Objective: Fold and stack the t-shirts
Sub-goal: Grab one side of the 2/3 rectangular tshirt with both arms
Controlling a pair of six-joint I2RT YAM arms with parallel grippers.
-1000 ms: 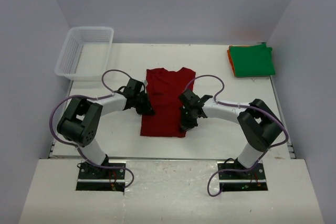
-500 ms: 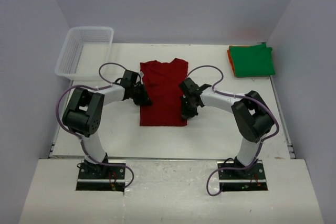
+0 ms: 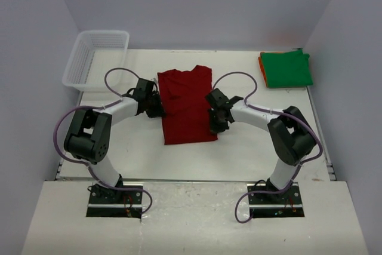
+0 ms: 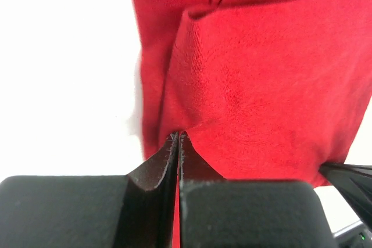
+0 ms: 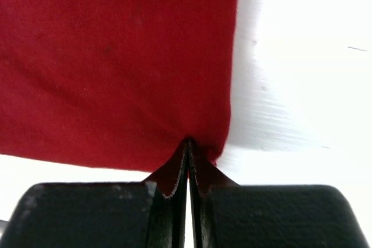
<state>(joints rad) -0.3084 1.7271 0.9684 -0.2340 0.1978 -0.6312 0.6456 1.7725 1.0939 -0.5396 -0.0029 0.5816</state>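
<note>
- Dark red soft cloth t-shirt lies mid-table, a long narrow strip with its sides tucked in and its collar toward the far wall.
- Left gripper has its jaws pressed together on the strip's left edge. Right gripper is pinched the same way on the right edge, nearer the hem.
- Risk: both bites are thin and right at the cloth's margin, so a sharp pull could strip the fabric out of one claw.
- Risk: a claw may hold only the upper layer, in which case lifting would open the tucked side.
- Risk: the two grips sit at unequal distances along the strip, so uneven travel would likely skew the next fold.
- Risk: the left wrist view shows bunching near the collar, which could get creased into the fold.
- Count, shirts: three. The red one, plus a folded bright green cloth t-shirt resting on a folded orange cloth t-shirt at the far right corner.
- Count, other: one white plastic mesh basket at far left, and two arms.
</note>
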